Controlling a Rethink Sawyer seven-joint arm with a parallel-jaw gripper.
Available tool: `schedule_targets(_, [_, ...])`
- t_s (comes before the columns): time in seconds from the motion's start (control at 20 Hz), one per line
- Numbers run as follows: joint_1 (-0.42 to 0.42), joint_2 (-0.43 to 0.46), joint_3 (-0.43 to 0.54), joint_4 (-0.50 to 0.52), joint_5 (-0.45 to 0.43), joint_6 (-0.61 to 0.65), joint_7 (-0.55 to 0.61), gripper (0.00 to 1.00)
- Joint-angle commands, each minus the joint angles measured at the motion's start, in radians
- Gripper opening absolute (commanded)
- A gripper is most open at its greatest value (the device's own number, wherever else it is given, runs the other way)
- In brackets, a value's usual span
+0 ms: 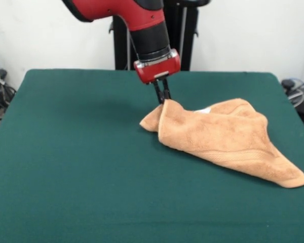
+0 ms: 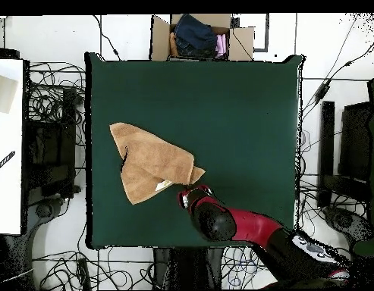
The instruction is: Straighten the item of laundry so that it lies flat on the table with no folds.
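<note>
Currently gripper (image 1: pixel 163 96) is pinching shut on the towel (image 1: pixel 228 136) at its raised corner, with the folded bulk trailing away along the table (image 1: pixel 81 152) toward one side edge.

Pincer (image 1: pixel 163 97) down, fingers pinched together
</note>
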Motion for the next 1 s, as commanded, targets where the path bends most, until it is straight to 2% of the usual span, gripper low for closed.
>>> schedule_targets(0.05, [0.036, -0.085, -0.046, -0.087, 0.088, 0.208, 0.151, 0.0])
schedule_targets(0.45, [-0.02, -0.096, -0.01, -0.101, 0.076, 0.292, 0.108, 0.0])
schedule_targets(1.0, [-0.109, -0.058, 0.063, -0.152, 0.057, 0.39, 0.04, 0.0])
